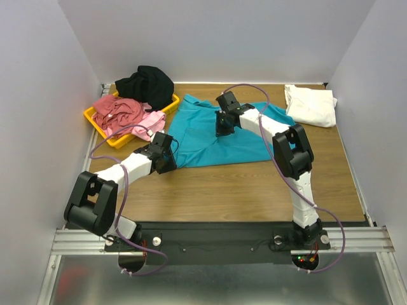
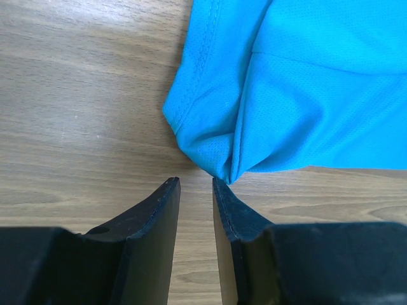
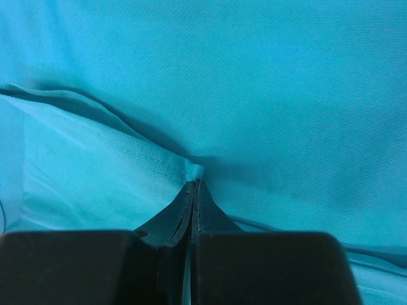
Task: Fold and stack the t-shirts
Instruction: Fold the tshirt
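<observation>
My right pincer [image 3: 194, 185] is pressed together on a small peak of the teal shirt [image 1: 197, 141], pinched up from the middle of the cloth. My left pincer [image 2: 194, 185] is partly spread, low over the bench [image 1: 254, 190], and points at the shirt's corner at 7 o'clock. That corner touches or nearly touches one tip, but nothing sits between the jaws.

I judge this to be an early fold of the first shirt, which lies spread at the bench's centre, not yet folded. For the next move, I think my left pincer must slide onto that corner and close. Then both pincers would lift and carry the cloth across together. The corner looks doubled over, so both layers need taking.

The cloth is a thin, fine-meshed knit, matte, with stitched hems. It ridges softly and will likely sag. The bench is smooth wood-grain board.

Further out, a white shirt [image 1: 311, 105] lies at 2 o'clock and seems roughly folded. At 10 o'clock a yellow plastic tray [image 1: 117, 141] holds a crumpled red shirt [image 1: 117, 109] and pink shirt [image 1: 149, 124]. A black shirt [image 1: 149, 82] is heaped at its far end, toward 11.
</observation>
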`<act>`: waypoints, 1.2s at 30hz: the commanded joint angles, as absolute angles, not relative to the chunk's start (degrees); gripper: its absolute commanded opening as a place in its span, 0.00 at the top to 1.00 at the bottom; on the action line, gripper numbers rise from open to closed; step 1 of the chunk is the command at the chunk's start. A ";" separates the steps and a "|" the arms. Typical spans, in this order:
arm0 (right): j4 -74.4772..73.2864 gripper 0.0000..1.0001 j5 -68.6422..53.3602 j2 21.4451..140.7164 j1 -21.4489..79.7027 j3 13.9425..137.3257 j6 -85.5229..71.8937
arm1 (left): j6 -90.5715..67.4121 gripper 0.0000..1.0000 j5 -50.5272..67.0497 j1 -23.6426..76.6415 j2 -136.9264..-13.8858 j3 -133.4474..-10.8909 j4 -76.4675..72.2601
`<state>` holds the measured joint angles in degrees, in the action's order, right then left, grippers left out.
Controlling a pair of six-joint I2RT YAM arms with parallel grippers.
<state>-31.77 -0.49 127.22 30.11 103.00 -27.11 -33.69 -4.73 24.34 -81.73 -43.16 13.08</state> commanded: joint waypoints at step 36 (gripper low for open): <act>-29.88 0.35 2.19 98.09 11.00 73.40 -27.25 | -26.89 0.44 -1.32 25.14 -79.45 -45.44 7.47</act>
<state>-30.39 1.13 101.71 14.74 76.53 -28.53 -28.21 -1.67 24.77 -79.94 -43.92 8.99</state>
